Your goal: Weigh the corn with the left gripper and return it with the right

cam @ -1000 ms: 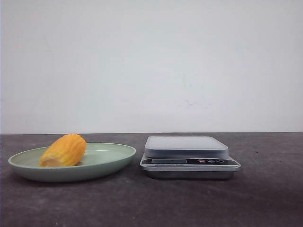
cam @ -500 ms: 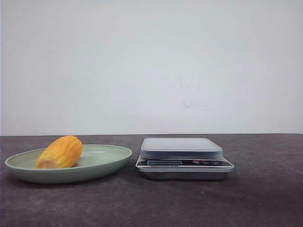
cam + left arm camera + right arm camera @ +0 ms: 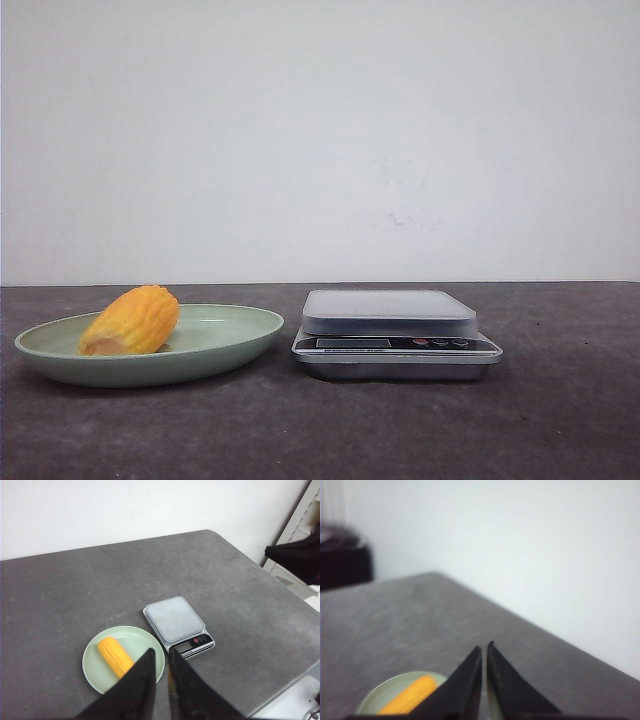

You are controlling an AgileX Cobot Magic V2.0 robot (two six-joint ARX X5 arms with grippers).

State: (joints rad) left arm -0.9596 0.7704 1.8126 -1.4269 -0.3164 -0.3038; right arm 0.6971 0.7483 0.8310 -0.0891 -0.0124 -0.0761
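Item: stubby yellow-orange corn cob point(image 3: 131, 320), lying on its side in shallow pale-green round plate point(image 3: 225, 345), left of silver flat-topped digital scale point(image 3: 395, 330). Left gripper point(image 3: 161, 656) nearer, high above, fingers nearly closed, empty. Right gripper point(image 3: 484, 652) likewise closed, empty.

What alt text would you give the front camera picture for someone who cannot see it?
A stubby piece of yellow-orange corn lies on a pale green plate at the left of a dark grey table. Just right of the plate sits a small silver kitchen scale with nothing on it, against a plain white wall.
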